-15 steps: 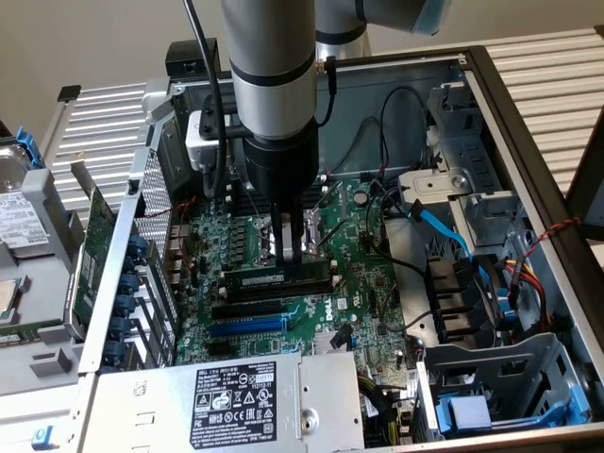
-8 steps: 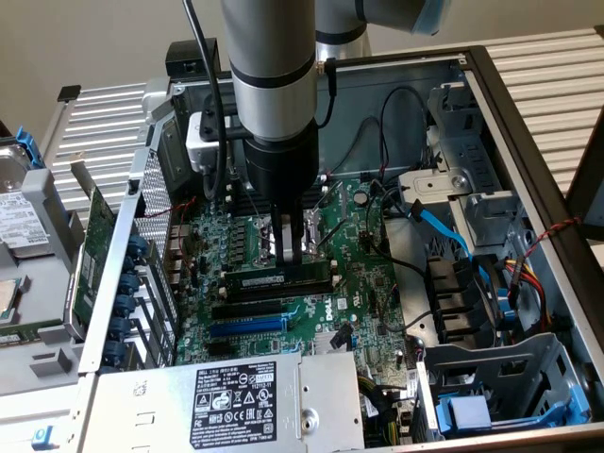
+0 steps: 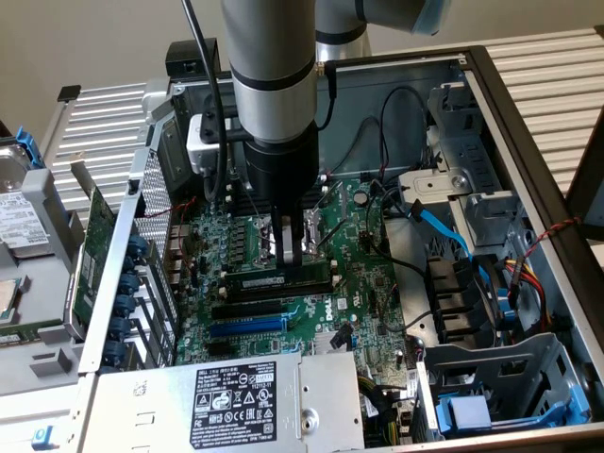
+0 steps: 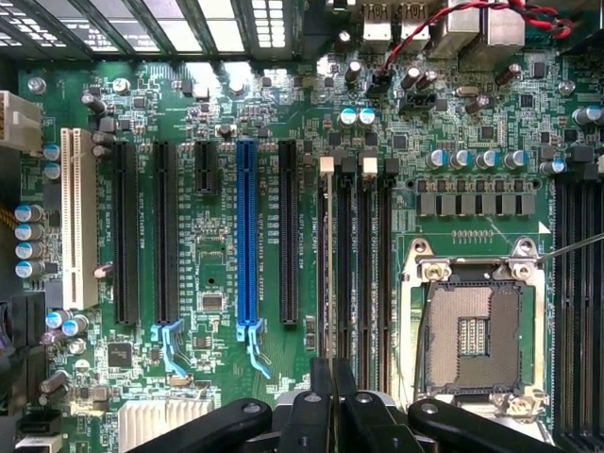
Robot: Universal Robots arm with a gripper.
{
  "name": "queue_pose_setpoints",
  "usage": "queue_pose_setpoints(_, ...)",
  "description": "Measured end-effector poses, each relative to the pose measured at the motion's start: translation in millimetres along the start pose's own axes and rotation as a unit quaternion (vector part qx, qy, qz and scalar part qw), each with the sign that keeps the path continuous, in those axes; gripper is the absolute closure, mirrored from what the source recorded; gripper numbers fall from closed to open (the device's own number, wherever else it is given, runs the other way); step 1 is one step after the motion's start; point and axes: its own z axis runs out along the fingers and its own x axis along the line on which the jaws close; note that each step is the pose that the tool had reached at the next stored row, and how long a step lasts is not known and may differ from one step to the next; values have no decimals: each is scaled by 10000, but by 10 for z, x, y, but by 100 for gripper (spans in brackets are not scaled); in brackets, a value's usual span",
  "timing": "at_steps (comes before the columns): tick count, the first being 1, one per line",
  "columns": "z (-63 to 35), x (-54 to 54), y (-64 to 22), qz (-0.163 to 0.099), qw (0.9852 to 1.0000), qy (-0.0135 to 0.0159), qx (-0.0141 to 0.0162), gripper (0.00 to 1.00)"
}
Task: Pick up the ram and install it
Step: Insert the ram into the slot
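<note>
Gripper (image 4: 332, 377) — closed tight on the ram (image 3: 278, 280) — stick upright just beneath, among the memory slots (image 4: 363, 264).

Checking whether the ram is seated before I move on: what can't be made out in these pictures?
- Exterior view: whether the tool grips or merely presses the ram; the tool itself hides the contact.
- Exterior view: the print on the ram's label is too small to read.
- Wrist view: the latches at one end of the memory slots are covered by the tool.
</note>
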Motion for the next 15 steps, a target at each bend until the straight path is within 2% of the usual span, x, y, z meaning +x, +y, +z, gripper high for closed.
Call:
queue_pose_setpoints(12, 30, 1, 1, 0, 10000, 1, 0, 88)
queue_pose_setpoints(14, 31, 1, 1, 0, 10000, 0, 0, 86)
queue_pose_setpoints(15, 31, 1, 2, 0, 10000, 0, 0, 79)
